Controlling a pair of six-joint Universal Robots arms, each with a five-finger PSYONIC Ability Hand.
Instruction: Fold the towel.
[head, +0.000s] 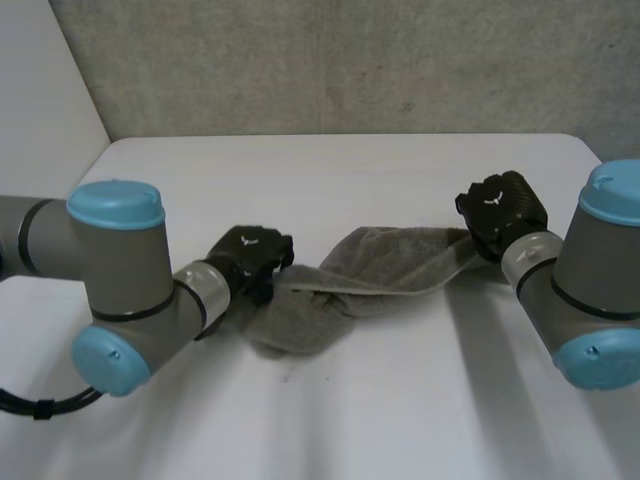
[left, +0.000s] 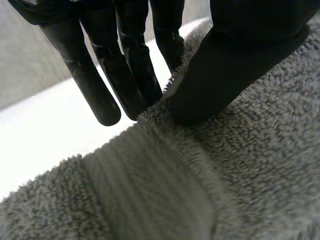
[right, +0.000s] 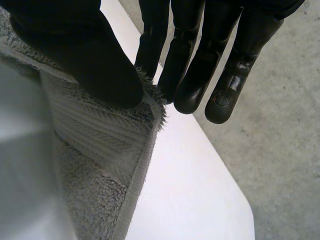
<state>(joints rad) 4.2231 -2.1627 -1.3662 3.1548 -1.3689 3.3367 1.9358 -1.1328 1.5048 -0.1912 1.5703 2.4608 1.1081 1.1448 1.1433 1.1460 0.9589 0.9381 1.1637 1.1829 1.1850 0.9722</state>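
1. The grey towel (head: 372, 268) stretches in a bunched, rope-like band between the two hands over the middle of the white surface (head: 330, 170). Its slack lower part sags down near the left hand and seems to rest on the surface.
2. The left hand (head: 250, 258) holds one end. Seen from its wrist, the thumb (left: 235, 65) presses the cloth against straight fingers (left: 127, 75), right at the hem.
3. The right hand (head: 503, 212) holds the other end, with its thumb on top of a corner and its fingers behind the edge.
4. Both pinches sit very close to the cloth's edge, and the right one has barely more than the corner tip. I judge that a firm pull apart could slip that corner free.
5. The middle is gathered rather than flat. Laid down like this, the towel would likely crease unevenly or fold over on itself.
6. The sagging part could drag on the surface and roll under if the hands travel sideways.
7. Nothing but the towel lies between the hands. The left arm (head: 130, 290) and right arm (head: 600, 280) flank it, and a grey wall (head: 350, 60) stands behind.
8. From the right wrist, the surface's edge runs near that hand, so there is little room to spread the cloth on that side.
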